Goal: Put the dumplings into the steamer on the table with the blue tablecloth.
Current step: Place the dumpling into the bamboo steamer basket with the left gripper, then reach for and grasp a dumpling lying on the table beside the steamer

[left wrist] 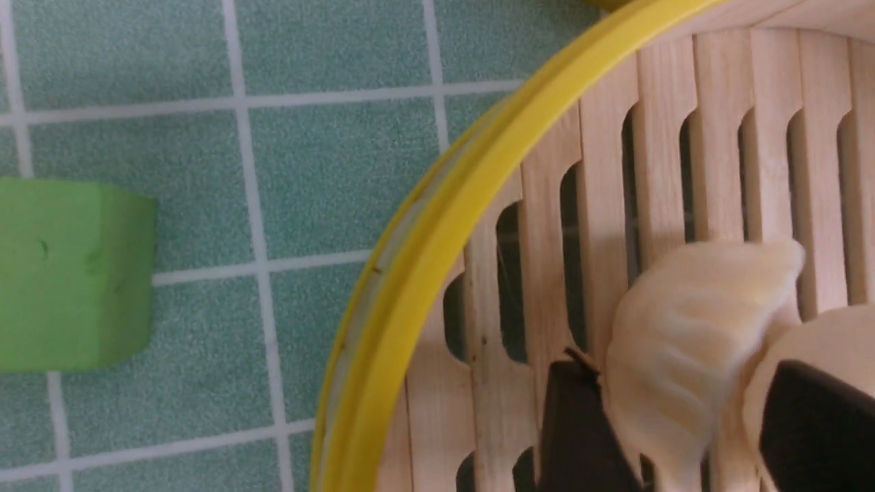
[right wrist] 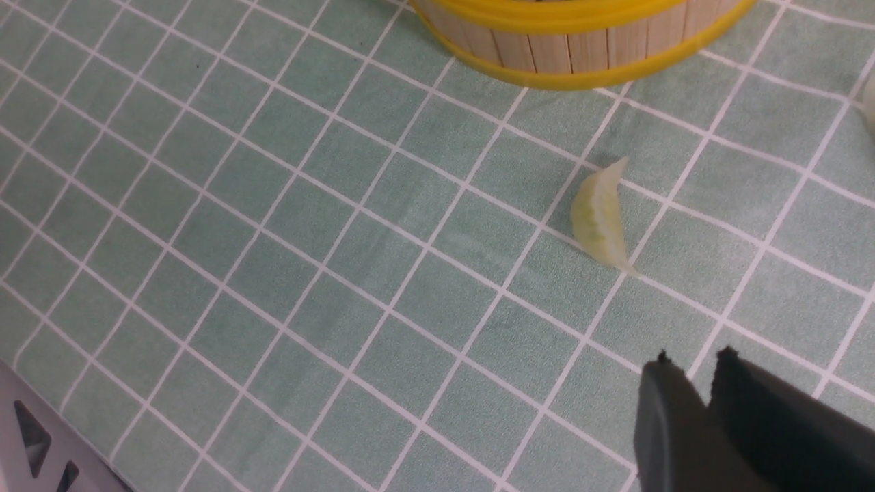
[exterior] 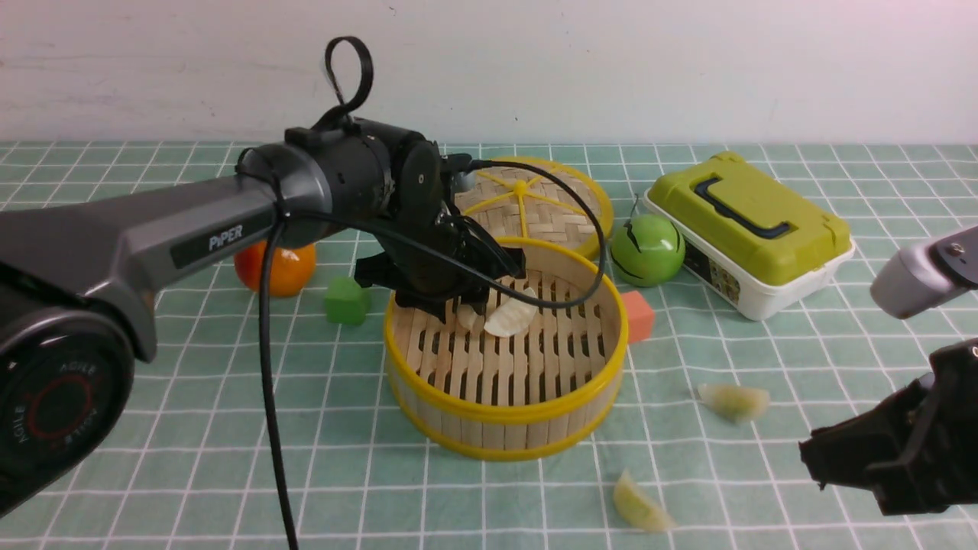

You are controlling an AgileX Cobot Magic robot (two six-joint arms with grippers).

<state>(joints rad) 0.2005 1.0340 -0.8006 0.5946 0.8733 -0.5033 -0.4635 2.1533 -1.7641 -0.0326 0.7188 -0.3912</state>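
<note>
Bare tablecloth point(exterior: 535, 496) around 2 loose dumplings point(exterior: 733, 402) point(exterior: 640, 504)

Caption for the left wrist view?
Left gripper straddles a cream-white crescent dumpling on the slatted floor of the yellow-rimmed bamboo steamer; green cube outside.

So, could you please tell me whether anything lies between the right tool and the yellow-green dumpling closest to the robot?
Nothing visible does. Only bare blue tablecloth lies between the right tool and that dumpling; the steamer stands farther off, beyond it.
</note>
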